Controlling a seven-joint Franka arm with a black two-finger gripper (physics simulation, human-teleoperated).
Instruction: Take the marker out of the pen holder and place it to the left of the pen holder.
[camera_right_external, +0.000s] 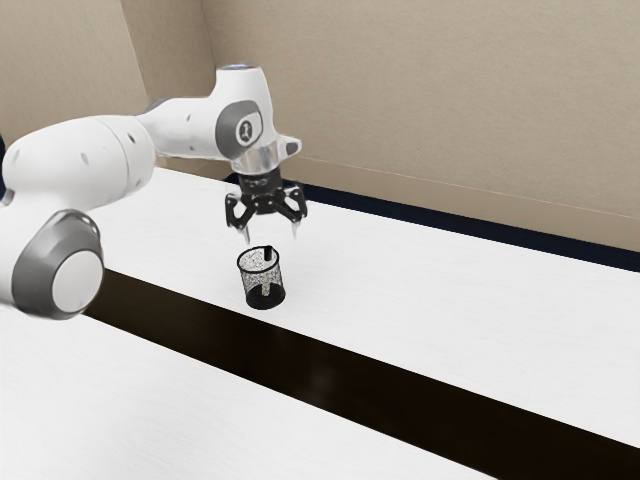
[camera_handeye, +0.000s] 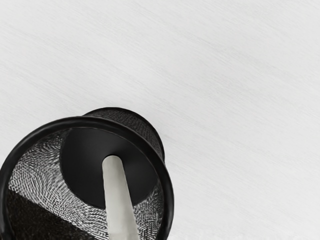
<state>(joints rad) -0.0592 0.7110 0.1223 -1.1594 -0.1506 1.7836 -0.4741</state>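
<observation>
The gripper (camera_right_external: 271, 232) is seen above the pen holder (camera_right_external: 250, 287), with its fingers released and parted. Inside this holder, the marker (camera_right_external: 268, 255) is contained.

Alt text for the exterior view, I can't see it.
Open black gripper above a black mesh pen holder with a marker standing inside, on a white table crossed by a dark strip. The white robot arm enters from the exterior view's left.

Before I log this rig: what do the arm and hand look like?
Arm: white, rounded segments, grey joint surrounds, one with a round dark emblem; silvery collar at the wrist. Hand: black, two-fingered, angular linkages, pale tips.
</observation>
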